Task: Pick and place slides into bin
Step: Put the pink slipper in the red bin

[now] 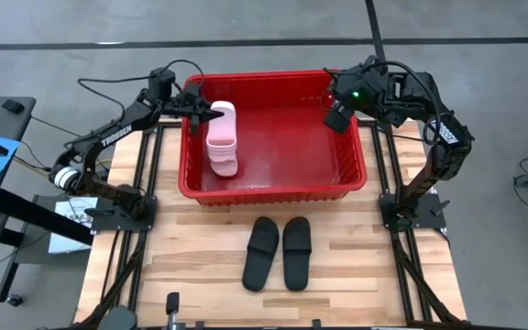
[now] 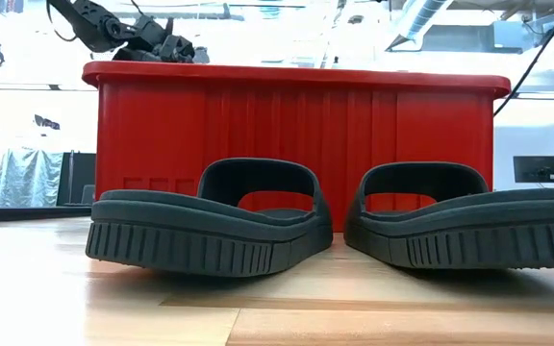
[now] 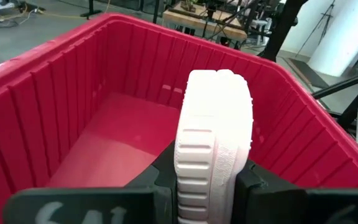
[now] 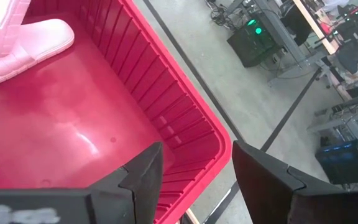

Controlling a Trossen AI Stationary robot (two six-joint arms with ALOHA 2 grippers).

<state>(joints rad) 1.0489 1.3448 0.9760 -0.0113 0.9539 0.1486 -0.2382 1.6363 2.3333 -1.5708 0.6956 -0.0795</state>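
High view: our left gripper (image 1: 216,115) pinches pale sandal (image 1: 223,124) edge-up over red bin (image 1: 273,194), second pale sandal (image 1: 222,156) lying inside; our right gripper (image 1: 335,117) hovers at bin's far right corner, fingers spread, empty; two black sandals (image 1: 279,252) wait on table (image 1: 356,275) before bin

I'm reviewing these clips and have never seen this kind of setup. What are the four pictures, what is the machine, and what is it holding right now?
The machine is two dark robot arms at a wooden table. One picture looks straight down from above, one looks level across the tabletop, and two come from cameras on the arms' wrists. A red bin sits on the table, with two black slides side by side in front of it. The left gripper is shut on a pink slide above the bin; another pink slide lies inside. The right gripper is open and holds nothing, over the bin's far right corner.
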